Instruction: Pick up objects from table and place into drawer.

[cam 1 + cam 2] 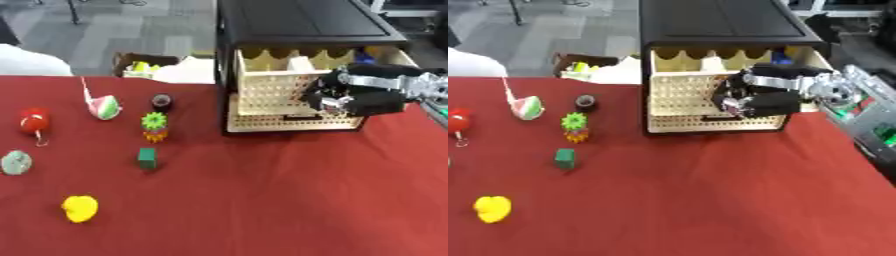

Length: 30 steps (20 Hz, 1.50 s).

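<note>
A black cabinet (302, 22) stands at the back of the red table, holding cream lattice drawers. The upper drawer (271, 82) is pulled out and the lower drawer (289, 121) sits beneath it. My right hand (339, 95) comes in from the right and lies against the upper drawer's front, fingers curled on it. On the left of the table lie a red ball (34, 120), a pink-and-green wedge (104, 107), a small black cylinder (162, 102), a green gear (155, 120) on an orange piece, a green cube (147, 158), a grey-green round thing (15, 162) and a yellow toy (80, 208). The left hand does not show.
A box with yellow-green items (140, 65) and a white bag (188, 70) stand on the floor behind the table. The red cloth (289, 200) spreads across the front and right. Some equipment (868, 120) shows at the right edge.
</note>
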Each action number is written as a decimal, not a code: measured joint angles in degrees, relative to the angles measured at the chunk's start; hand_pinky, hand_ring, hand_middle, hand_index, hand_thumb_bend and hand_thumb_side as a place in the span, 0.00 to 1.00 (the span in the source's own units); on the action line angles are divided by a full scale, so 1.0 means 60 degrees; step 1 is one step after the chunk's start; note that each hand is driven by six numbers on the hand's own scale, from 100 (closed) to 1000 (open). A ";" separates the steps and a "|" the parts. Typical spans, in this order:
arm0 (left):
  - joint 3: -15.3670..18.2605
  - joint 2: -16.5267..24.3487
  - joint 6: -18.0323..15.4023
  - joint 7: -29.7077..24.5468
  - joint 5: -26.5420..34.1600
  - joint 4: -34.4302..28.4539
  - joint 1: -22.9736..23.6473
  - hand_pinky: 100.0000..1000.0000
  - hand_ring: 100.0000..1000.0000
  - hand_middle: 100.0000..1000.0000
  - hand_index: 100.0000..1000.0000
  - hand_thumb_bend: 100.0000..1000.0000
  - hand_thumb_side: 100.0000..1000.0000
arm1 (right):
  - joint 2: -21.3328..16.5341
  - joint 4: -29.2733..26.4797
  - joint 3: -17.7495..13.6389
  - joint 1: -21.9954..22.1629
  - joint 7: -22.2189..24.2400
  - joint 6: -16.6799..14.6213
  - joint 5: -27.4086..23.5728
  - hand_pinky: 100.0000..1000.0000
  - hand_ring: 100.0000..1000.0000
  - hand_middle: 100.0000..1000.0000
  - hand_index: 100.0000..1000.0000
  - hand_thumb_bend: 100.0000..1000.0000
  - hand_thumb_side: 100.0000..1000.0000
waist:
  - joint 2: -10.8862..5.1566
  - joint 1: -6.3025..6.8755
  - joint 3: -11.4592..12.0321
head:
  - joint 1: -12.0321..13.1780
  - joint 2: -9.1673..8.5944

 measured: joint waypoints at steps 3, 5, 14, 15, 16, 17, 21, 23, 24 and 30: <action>0.0002 -0.0004 0.0000 0.0000 0.0000 0.0000 0.0000 0.40 0.49 0.50 0.67 0.00 0.82 | 0.0008 0.0062 0.0004 -0.0090 -0.0015 -0.0014 -0.0054 0.37 0.52 0.64 0.81 0.00 1.00 | 0.0026 -0.0006 0.0014 | -0.0004 -0.0008; 0.0002 -0.0004 0.0000 -0.0002 0.0000 0.0000 -0.0004 0.40 0.49 0.50 0.67 0.00 0.82 | 0.0022 0.0140 0.0012 -0.0169 -0.0019 -0.0017 -0.0074 0.37 0.52 0.65 0.81 0.00 1.00 | 0.0038 -0.0020 0.0041 | -0.0007 -0.0065; 0.0021 -0.0010 0.0000 -0.0005 0.0000 0.0000 -0.0007 0.40 0.49 0.50 0.67 0.00 0.83 | 0.0097 0.0437 0.0008 -0.0418 -0.0107 -0.0039 -0.0057 0.37 0.53 0.65 0.82 0.00 1.00 | 0.0126 -0.0041 0.0126 | -0.0045 -0.0162; 0.0024 -0.0028 0.0001 -0.0006 0.0001 0.0000 -0.0007 0.40 0.49 0.50 0.67 0.00 0.83 | 0.0098 0.0458 0.0004 -0.0430 -0.0126 -0.0055 -0.0056 0.37 0.53 0.65 0.82 0.00 1.00 | 0.0141 -0.0043 0.0129 | -0.0045 -0.0162; 0.0024 -0.0050 0.0002 -0.0006 0.0001 0.0000 -0.0007 0.40 0.49 0.50 0.67 0.00 0.83 | 0.0099 0.0475 0.0004 -0.0450 -0.0145 -0.0070 -0.0056 0.38 0.53 0.65 0.82 0.00 1.00 | 0.0143 -0.0046 0.0130 | -0.0045 -0.0162; 0.0026 -0.0077 0.0003 -0.0007 0.0001 0.0000 -0.0007 0.40 0.49 0.50 0.67 0.00 0.83 | 0.0104 0.0496 0.0004 -0.0464 -0.0173 -0.0081 -0.0056 0.38 0.53 0.65 0.82 0.00 1.00 | 0.0148 -0.0046 0.0133 | -0.0045 -0.0163; 0.0030 -0.0081 0.0000 -0.0010 0.0001 0.0000 -0.0007 0.40 0.50 0.50 0.67 0.00 0.83 | 0.0132 0.0609 0.0001 -0.0537 -0.0405 -0.0112 -0.0058 0.38 0.53 0.65 0.82 0.00 1.00 | 0.0188 -0.0046 0.0152 | -0.0045 -0.0169; 0.0046 -0.0082 -0.0008 -0.0018 0.0001 0.0000 -0.0007 0.40 0.50 0.50 0.67 0.00 0.83 | 0.0155 0.0667 -0.0011 -0.0576 -0.0552 -0.0123 -0.0071 0.38 0.53 0.66 0.83 0.00 1.00 | 0.0210 -0.0045 0.0180 | -0.0045 -0.0203; 0.0048 -0.0083 -0.0010 -0.0020 0.0001 0.0000 -0.0007 0.40 0.50 0.50 0.67 0.00 0.83 | 0.0159 0.0708 -0.0019 -0.0580 -0.0624 -0.0128 -0.0075 0.38 0.53 0.66 0.83 0.00 1.00 | 0.0213 -0.0045 0.0197 | -0.0044 -0.0236; 0.0051 -0.0084 -0.0015 -0.0025 0.0001 0.0000 -0.0008 0.40 0.50 0.50 0.67 0.00 0.83 | 0.0168 0.0809 -0.0054 -0.0592 -0.0905 -0.0239 -0.0140 0.43 0.59 0.73 0.86 0.00 1.00 | 0.0264 -0.0045 0.0239 | -0.0039 -0.0309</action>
